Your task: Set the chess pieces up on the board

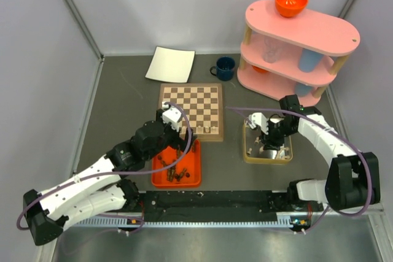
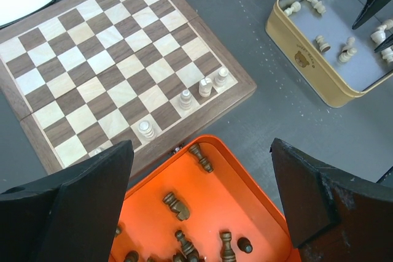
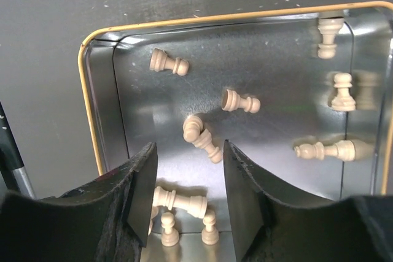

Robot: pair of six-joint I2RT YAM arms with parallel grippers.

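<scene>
We judge the step in hand to be a pick from the tin (image 3: 86, 102). The right gripper (image 3: 189, 151) hangs over it with its jaws partway apart and nothing between them. To do this well we should settle on one man only. Two pale pieces (image 3: 202, 138) lie on their sides, touching each other, just past the fingertips (image 3: 147, 157), so a careless squeeze could catch both or flick one across the slick metal floor. We would set the jaws across the body of the nearer one, go low enough to grip below its widest part, close gently and lift straight up, keeping off the tin's wall. A man taken lying down will probably hang sideways, so it may need righting before it goes onto its square. That touching pair sits in line with the gap, a little toward the right-hand finger. Another fallen piece (image 3: 181, 200) shows lower in the gap, under the gripper, and others lie or stand well off to the right. The board (image 2: 101, 62) lies well apart from this gripper, over to its left, with five pale men (image 2: 185, 99) upright along its near edge. The left gripper (image 2: 201, 157) hovers with jaws spread wide and empty above the orange tray (image 2: 245, 194) of dark pieces (image 2: 175, 205), just beside that near edge.
</scene>
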